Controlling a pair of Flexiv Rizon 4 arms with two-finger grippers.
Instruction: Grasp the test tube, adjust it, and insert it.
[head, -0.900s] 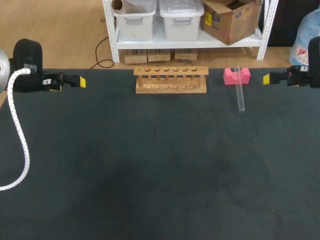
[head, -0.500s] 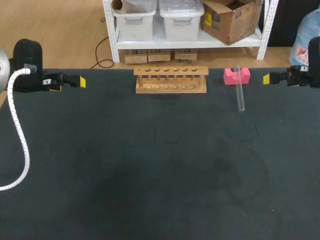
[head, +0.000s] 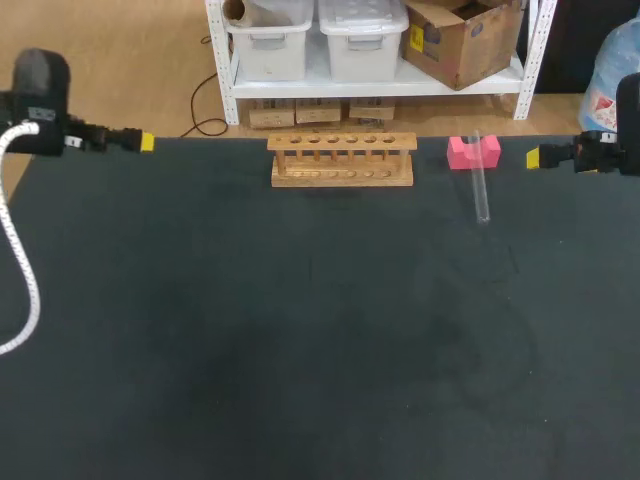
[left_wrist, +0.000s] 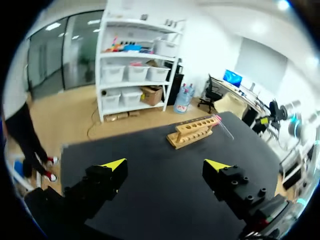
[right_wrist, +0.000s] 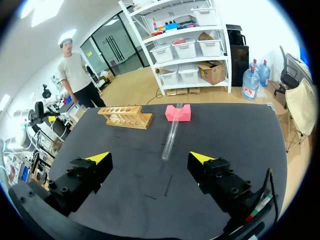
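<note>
The test tube (head: 481, 190) lay with one end propped on the pink block (head: 473, 152), maybe so it was easy to pick up. The wooden rack (head: 342, 160) nearby had empty holes. The left gripper (left_wrist: 167, 167) and right gripper (right_wrist: 150, 157) were wide open, holding nothing, out at the sides of the table (head: 300, 350).

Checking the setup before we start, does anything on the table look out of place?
Only the clear test tube: it lies tilted, one end resting on the pink notched block, the other on the black table, not in the wooden rack. Nothing looks spilled or broken.
</note>
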